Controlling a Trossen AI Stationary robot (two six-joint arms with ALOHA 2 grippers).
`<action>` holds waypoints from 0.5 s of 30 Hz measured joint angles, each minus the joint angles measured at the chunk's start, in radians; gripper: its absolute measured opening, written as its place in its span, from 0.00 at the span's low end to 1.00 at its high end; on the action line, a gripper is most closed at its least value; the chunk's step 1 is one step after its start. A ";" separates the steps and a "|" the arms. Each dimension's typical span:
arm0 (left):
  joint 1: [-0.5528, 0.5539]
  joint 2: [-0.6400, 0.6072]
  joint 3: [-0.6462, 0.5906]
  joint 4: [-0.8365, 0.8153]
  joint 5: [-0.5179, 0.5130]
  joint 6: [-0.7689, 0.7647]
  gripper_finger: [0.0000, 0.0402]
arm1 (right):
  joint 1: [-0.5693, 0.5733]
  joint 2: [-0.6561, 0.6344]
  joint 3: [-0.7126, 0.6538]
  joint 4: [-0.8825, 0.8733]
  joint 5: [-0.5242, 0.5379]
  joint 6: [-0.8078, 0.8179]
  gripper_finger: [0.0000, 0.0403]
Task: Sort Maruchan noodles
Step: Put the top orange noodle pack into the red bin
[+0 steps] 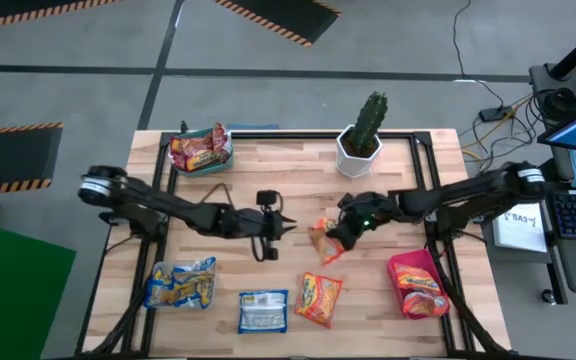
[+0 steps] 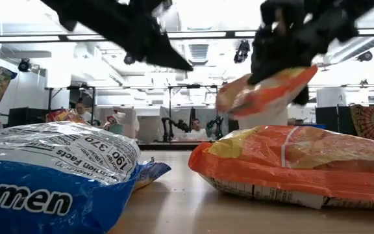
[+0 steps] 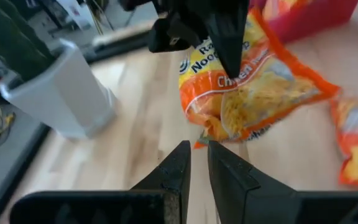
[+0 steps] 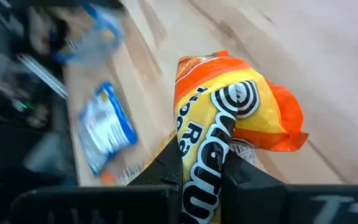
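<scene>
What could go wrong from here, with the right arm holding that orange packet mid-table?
1. The right gripper pinches the orange packet by one crumpled end, the rest hanging free; it could slip out while carried.
2. The left gripper, jaws shut, sits close to the packet; the arms could collide.
3. The cactus pot stands just behind the packet; a swing could knock it.

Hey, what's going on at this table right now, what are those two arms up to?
Two robot arms are sorting ramen packets. The right gripper is shut on an orange packet and holds it off the table near the middle. The left gripper is shut and empty, pointing at that packet from close by. A pink tray on the right already holds orange packets. Another orange packet and a blue one lie loose on the table's front part.
</scene>
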 joint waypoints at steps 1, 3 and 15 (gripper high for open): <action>-0.001 -0.025 -0.002 -0.003 0.000 0.003 0.10 | 0.005 -0.022 0.038 -0.101 0.002 -0.027 0.07; -0.003 -0.063 -0.002 -0.008 0.000 0.008 0.10 | 0.016 -0.055 0.121 -0.300 0.000 -0.084 0.07; -0.005 -0.121 -0.002 -0.021 0.000 0.005 0.10 | 0.138 -0.068 0.503 -1.147 -0.028 -0.511 0.07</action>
